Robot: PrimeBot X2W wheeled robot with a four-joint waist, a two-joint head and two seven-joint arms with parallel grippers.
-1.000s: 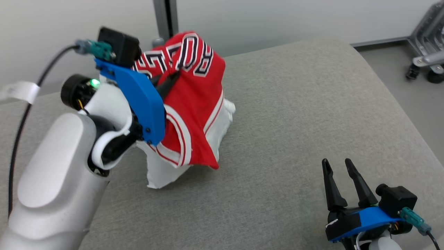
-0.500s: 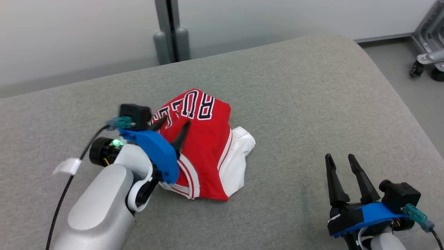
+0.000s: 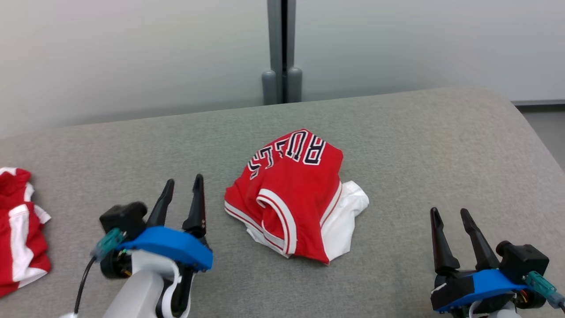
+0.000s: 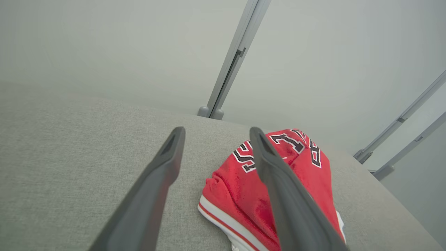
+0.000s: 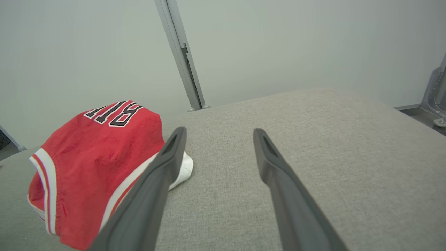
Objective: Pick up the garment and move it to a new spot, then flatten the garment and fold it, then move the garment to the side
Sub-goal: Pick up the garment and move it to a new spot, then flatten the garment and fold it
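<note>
**Left pincer lets go, garment down on the desk**

Released since a second ago, the garment (image 3: 291, 194) is no longer pinched and lifted by the left pincer (image 3: 184, 179). It now lies in a rumpled heap near the middle of the grey desk (image 3: 397, 145), and that pincer has drawn back to its 8 o'clock, fingers spread and clear of the cloth. The right pincer (image 3: 449, 210) sits at the garment's 4 o'clock, also spread and holding nothing, well apart from it.

From the head camera a second red-and-white cloth (image 3: 17, 234) shows at the 9 o'clock edge, and a grey post (image 3: 281, 48) stands at 12 o'clock. Along the left pincer (image 4: 216, 129), one finger crosses in front of the garment (image 4: 240, 188). Along the right pincer (image 5: 219, 129), the garment (image 5: 94, 153) lies at 9 o'clock, with a metal frame (image 5: 435, 94) at 3 o'clock.

In the head view the heap's long axis runs roughly 12 to 6 o'clock. Its lettered end points to 12, the letters slanting from 8 to 2. White cloth sticks out at 4 o'clock, and a white-trimmed opening faces 6.
</note>
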